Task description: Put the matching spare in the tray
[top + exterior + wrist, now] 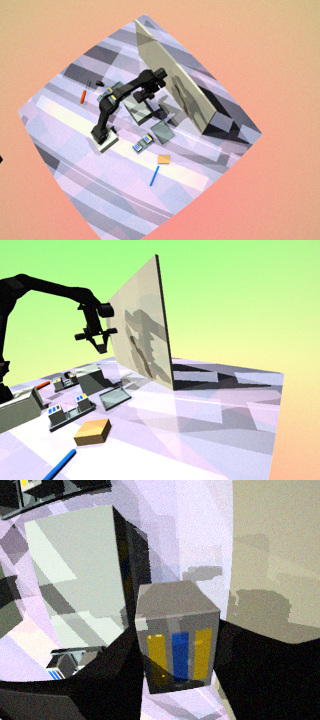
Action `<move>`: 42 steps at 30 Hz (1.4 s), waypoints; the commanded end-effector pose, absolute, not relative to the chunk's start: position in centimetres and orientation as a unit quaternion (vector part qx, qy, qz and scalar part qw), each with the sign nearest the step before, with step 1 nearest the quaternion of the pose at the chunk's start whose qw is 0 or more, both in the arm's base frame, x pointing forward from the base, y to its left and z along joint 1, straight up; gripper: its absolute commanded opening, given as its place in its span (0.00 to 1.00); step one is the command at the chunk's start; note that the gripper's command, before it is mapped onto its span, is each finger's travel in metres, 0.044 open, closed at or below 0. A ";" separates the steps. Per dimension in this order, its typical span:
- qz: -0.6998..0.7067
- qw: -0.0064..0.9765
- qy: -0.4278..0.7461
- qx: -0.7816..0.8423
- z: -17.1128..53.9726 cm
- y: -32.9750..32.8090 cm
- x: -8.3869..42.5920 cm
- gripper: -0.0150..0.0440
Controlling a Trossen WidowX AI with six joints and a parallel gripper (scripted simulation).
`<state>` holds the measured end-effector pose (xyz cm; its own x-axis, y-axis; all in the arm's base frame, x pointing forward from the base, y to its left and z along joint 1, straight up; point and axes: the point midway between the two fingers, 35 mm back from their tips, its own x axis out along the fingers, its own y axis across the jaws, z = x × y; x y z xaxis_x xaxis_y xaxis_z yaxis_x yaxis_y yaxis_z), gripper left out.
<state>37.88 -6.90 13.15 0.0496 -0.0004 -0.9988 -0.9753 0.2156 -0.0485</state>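
Note:
My gripper (152, 95) (102, 348) (177, 650) is shut on a grey unit with yellow, blue and yellow stripes (180, 655), held high between the grey box and the tall panel. The grey box (136, 109) (89, 374) (82, 575) stands on the table; its dark side in the wrist view shows faint coloured marks, too dim to read. The flat grey-green tray (162, 131) (115, 397) is empty. The near rack (72, 418) holds two striped units (137, 147) (84, 402). The far rack (118, 84) holds several units (109, 90) (56, 381), partly hidden by the arm.
A tall beige panel (178, 85) (139, 304) (275, 555) stands close beside the gripper. An orange block (163, 159) (93, 432) and a blue rod (154, 175) (60, 463) lie in front of the near rack. A red-handled screwdriver (82, 96) (43, 385) and black disc (99, 83) lie by the far rack.

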 end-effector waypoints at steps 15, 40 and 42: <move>0.442 0.549 0.536 -0.465 12.9 -18.3 33.6 0.25; 0.448 0.540 0.535 -0.470 11.9 -24.2 29.8 0.25; 0.448 0.540 0.535 -0.470 11.7 -24.2 29.8 0.25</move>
